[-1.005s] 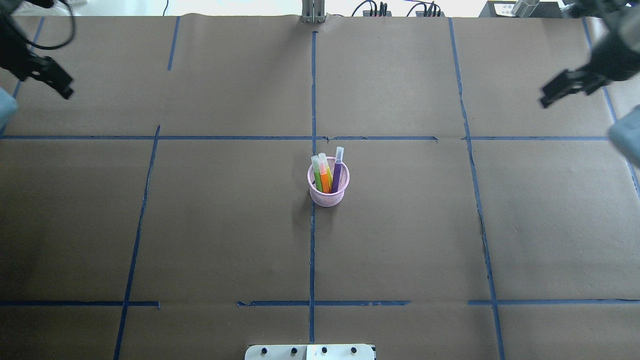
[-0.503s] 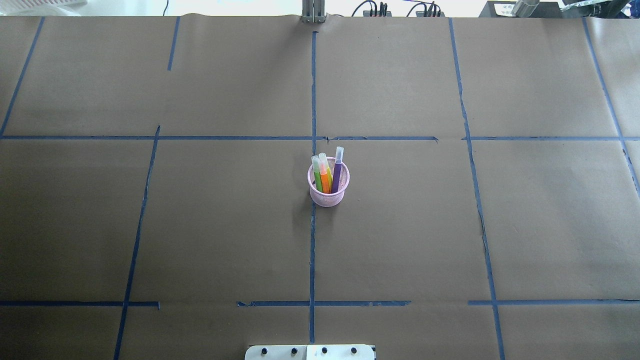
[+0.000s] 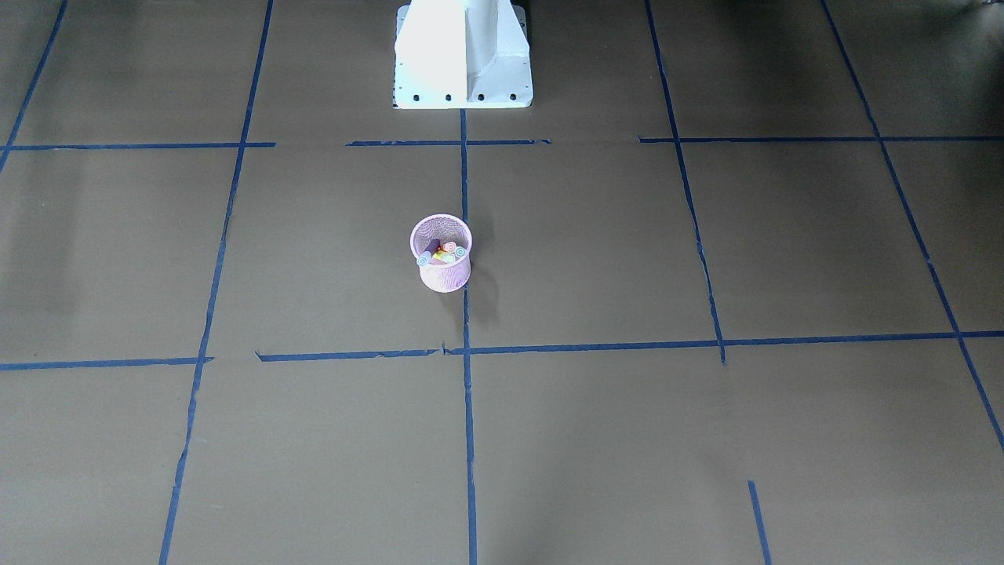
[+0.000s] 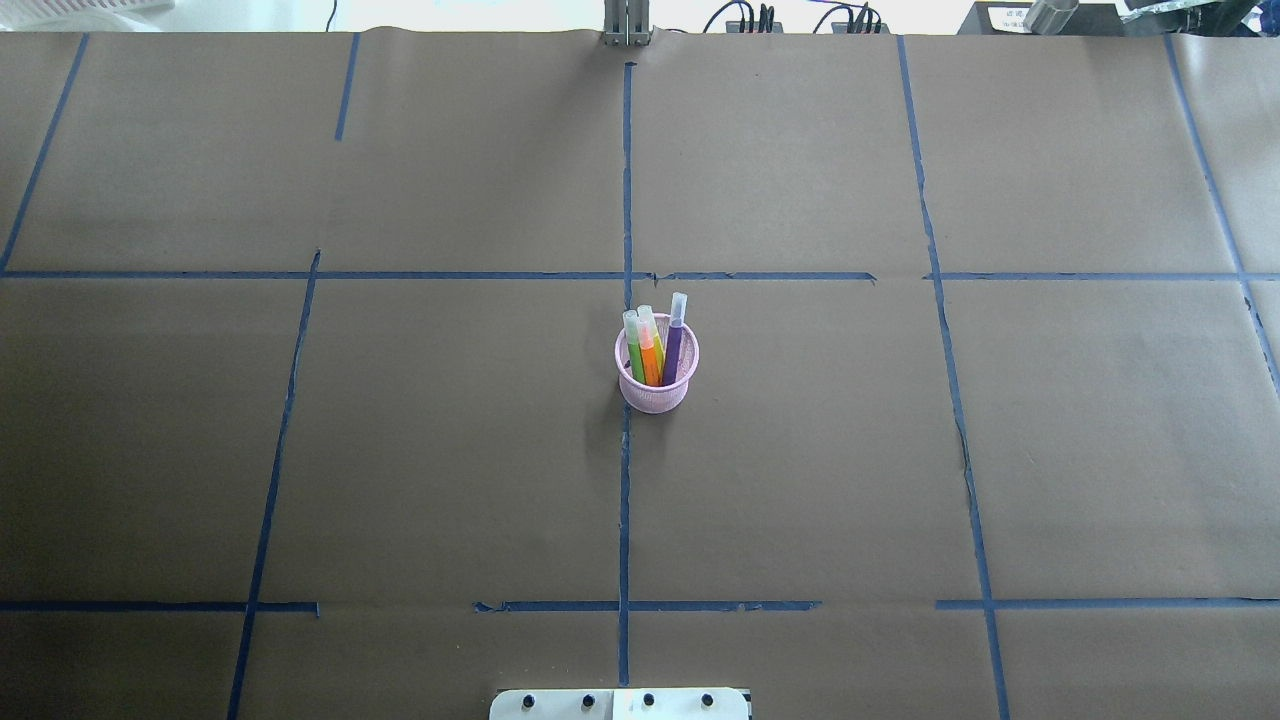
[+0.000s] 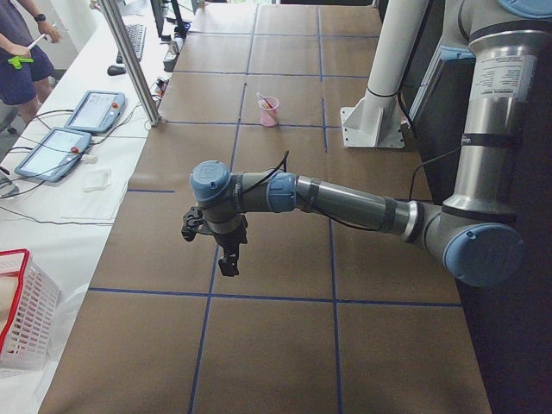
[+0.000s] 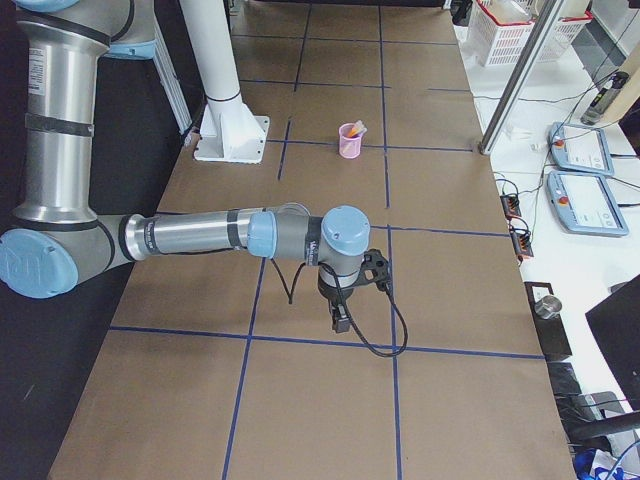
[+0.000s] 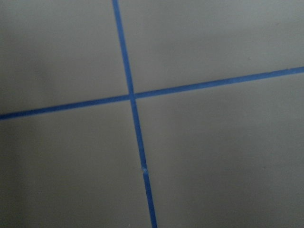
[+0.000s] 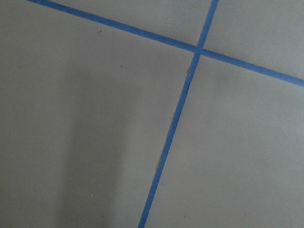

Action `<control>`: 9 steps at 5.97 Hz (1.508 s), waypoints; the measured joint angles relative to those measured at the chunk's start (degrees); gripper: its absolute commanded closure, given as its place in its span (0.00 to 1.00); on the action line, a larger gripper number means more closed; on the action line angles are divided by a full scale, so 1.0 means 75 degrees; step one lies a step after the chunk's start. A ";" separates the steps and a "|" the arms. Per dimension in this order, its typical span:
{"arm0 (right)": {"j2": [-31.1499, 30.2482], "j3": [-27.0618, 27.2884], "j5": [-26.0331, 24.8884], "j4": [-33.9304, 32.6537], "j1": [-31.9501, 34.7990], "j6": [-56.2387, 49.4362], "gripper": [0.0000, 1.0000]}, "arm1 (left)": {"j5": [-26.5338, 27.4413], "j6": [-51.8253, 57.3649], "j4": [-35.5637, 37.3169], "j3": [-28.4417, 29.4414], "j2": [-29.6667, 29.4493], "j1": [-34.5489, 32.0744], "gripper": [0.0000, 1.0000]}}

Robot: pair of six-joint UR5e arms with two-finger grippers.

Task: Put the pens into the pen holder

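Left fingers: hang over desk, well apart from the work; released. Right fingers: likewise released. Pens: four, leaning inside pen holder, mid-desk. Collection judged complete, so arms park clear.

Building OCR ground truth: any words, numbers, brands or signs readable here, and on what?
No text is legible.
Left arm sticker: print too small to read.
Right arm sticker: print too small.
White label, top right of overhead view: blurred.
Tablet screens: too small.
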 measured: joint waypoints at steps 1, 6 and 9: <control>-0.0033 -0.0002 0.0005 0.0000 0.0004 0.0166 0.00 | -0.0006 -0.0003 -0.0286 0.0005 0.0284 -0.0003 0.00; -0.0045 -0.0011 0.0017 0.0000 0.0008 0.0324 0.00 | 0.0043 0.0000 -0.0605 -0.0081 0.0367 0.0031 0.00; -0.0049 -0.0013 0.0047 0.0000 0.0008 0.0318 0.00 | 0.0048 0.0020 -0.0605 -0.0081 0.0358 0.0060 0.00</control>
